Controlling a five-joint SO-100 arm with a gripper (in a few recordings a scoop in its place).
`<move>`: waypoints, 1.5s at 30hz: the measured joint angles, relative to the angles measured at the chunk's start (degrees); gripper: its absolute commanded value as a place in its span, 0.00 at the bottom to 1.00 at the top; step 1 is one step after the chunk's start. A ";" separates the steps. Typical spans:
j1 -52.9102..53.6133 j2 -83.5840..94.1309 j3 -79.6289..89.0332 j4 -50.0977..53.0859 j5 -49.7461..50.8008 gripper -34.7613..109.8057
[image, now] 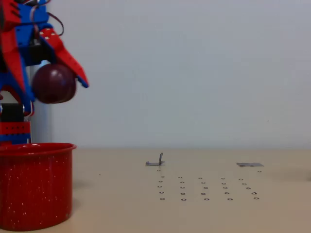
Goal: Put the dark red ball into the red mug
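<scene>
The dark red ball (53, 83) hangs in the air at upper left of the fixed view, glossy and maroon. My red-and-blue gripper (51, 90) is shut on it, one red finger (65, 56) slanting down over its right side and the other pressing from the left. Directly below stands the red mug (35, 187), bright red with white speckles, at the lower left corner. A clear gap separates the ball's underside from the mug's rolled rim.
The beige table (194, 213) stretches right of the mug. A small metal bracket (156, 161) and a flat metal piece (250, 165) lie on it, with rows of small holes (206, 189) in front. A plain pale wall stands behind.
</scene>
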 measured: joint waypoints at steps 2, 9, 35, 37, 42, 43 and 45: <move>1.85 0.00 1.85 -2.99 -1.23 0.34; 8.88 0.00 10.02 -14.68 -5.54 0.35; 2.72 -7.65 30.59 -52.91 16.17 0.42; 0.62 -7.38 28.92 -51.06 18.28 0.38; -2.81 -2.64 18.37 -36.21 23.20 0.27; -3.87 -2.46 16.26 -32.43 23.29 0.23; -6.24 -2.46 13.18 -24.43 23.20 0.23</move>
